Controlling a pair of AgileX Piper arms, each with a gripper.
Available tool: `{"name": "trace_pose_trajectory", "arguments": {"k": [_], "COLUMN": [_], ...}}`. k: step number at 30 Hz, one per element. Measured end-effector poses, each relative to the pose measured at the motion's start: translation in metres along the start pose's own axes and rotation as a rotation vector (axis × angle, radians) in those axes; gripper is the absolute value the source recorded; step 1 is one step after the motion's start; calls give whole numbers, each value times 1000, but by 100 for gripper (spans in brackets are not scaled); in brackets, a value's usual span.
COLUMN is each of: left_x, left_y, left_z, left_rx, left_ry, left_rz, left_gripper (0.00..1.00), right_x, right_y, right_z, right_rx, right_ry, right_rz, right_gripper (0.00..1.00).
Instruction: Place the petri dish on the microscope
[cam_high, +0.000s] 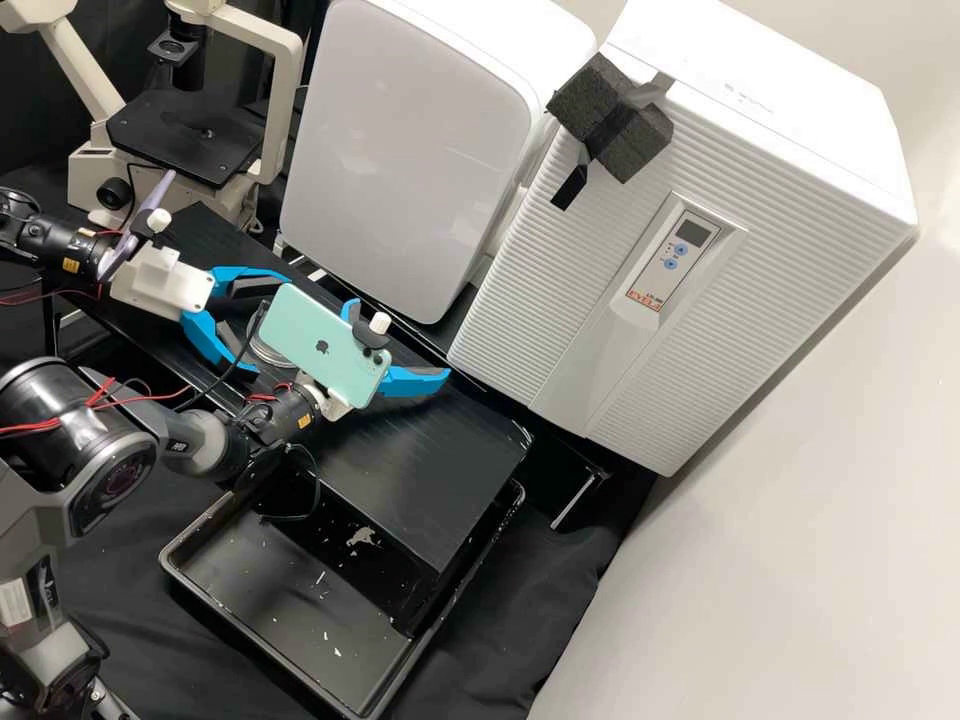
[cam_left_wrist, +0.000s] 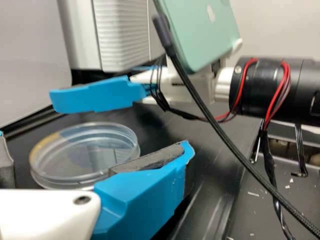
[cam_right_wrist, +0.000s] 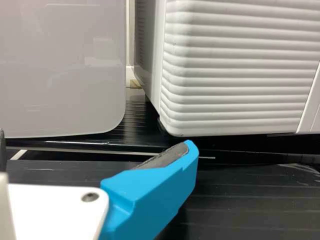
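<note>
Lying flat on the black surface (cam_high: 420, 480), the clear, round, shallow petri dish (cam_left_wrist: 85, 155) sits at the mouth of the left gripper (cam_high: 272, 323), white with two bright blue fingers lined in dark grey padding. Those fingers stand apart, one to either side of the dish in the left wrist view, with nothing clamped between them; the nearer one overlaps the dish's edge there, and whether it touches cannot be told. One side of the dish shows an amber tint.

The right gripper (cam_high: 400, 340), also white with blue fingers, has them spread wide and holds nothing. It is near the dish, on the side away from the left gripper, and one of its fingers hangs above the surface beyond the rim. Its arm bears a mint-green phone (cam_high: 322, 345), which hides part of the dish in the high view; a lavender phone (cam_high: 150, 208) is mounted on the left arm.

The dish is off the cream microscope (cam_high: 85, 185), whose flat black stage (cam_high: 185, 145) is at the high view's upper left. Beside it are a white cabinet with a smooth pale front (cam_high: 410, 150) and a white ribbed machine with a control panel (cam_high: 790, 180), a black foam block (cam_high: 610, 118) attached to it. A black tray (cam_high: 265, 595) holds scattered white flakes (cam_high: 362, 538).
</note>
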Motion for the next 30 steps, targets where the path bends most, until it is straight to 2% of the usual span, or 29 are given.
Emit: {"name": "trace_pose_trajectory", "arguments": {"k": [4,13,20,24,30], "left_x": [7,16,19,19,14], "left_y": [-3,-2,-6,-7,-18], "left_z": [0,-6,-9,-8,-8], "left_rx": [1,0,-44,-52,-82], "left_ry": [1,8,18,12,18], "left_rz": [-14,-6,-3,4,3], "left_gripper": [100,100,100,100,100], "right_x": [0,0,0,0,0], "right_y": [0,0,0,0,0], "right_z": [0,0,0,0,0], "right_rx": [0,0,0,0,0], "right_ry": [0,0,0,0,0], "right_rz": [0,0,0,0,0], "right_gripper": [100,100,100,100,100]}}
